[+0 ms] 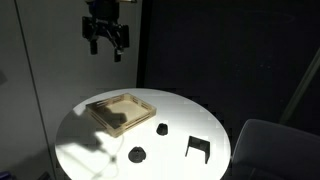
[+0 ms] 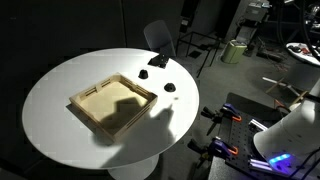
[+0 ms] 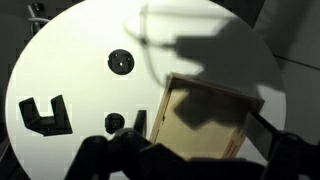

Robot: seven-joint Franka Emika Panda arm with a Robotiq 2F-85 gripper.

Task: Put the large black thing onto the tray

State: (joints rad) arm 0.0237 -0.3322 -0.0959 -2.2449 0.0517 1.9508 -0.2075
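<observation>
1. Wrist view: the pincer (image 3: 195, 160) hangs high over the bench, jaws spread wide, holding nothing.
2. Beneath it sits the shallow square tan wooden tray (image 3: 205, 125).
3. The large black open-frame bracket (image 3: 45, 115) stands well apart on the round white bench (image 3: 80, 40), off the tray. It looks stiff, light and matte; I would grip one straight bar.

Claw (image 1: 106, 46) high up, pointing down, fingers seemingly spread, empty.

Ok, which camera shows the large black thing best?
The wrist view: the large black thing shows from above, unobstructed, its open frame clear. In both exterior views it is small and lacks detail.
</observation>
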